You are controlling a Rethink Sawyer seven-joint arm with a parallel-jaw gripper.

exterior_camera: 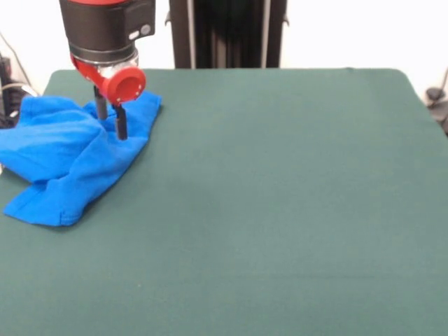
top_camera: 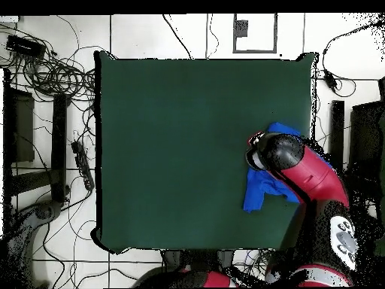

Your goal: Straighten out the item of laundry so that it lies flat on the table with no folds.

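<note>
The royal-blue T-shirt [exterior_camera: 66,157] lies crumpled and folded on itself at the far left of the green table [exterior_camera: 280,210], reaching the table's left edge. My gripper [exterior_camera: 112,127] comes down over the shirt's far right part. Its two black fingers [exterior_camera: 122,124] stand apart, with their tips well above the cloth and nothing clearly pinched between them. In the overhead view the shirt [top_camera: 259,192] is a bunched patch by the right edge of the table [top_camera: 188,150]. The red arm [top_camera: 301,169] covers the shirt's middle and hides the gripper's fingers.
The black pedestal column [exterior_camera: 227,33] stands behind the table's far edge. Cables [top_camera: 53,75] and dark equipment lie on the floor around the table. The table's left edge [top_camera: 312,113] runs right next to the shirt.
</note>
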